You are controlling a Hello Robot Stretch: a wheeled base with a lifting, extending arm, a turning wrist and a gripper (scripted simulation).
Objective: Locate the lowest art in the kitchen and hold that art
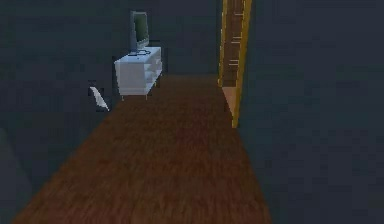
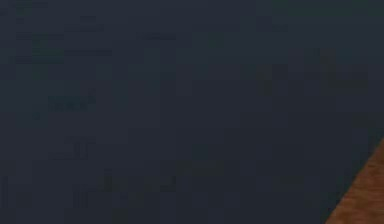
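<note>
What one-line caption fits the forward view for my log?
Dark hallway: wooden floor leads to a white dresser topped by a flat screen, with a yellow-framed doorway at the right.

Dim room. Reddish-brown wooden plank floor (image 1: pixel 160 150) runs ahead between dark blue-grey walls (image 1: pixel 50 60). White drawer cabinet on short legs (image 1: pixel 138 75) at the far end, with a dark upright flat panel (image 1: pixel 139 30) on top. Yellow wooden door frame (image 1: pixel 238 60) on the forward view's right. Arm side view: dark wall close up, floor at bottom right corner.
</note>
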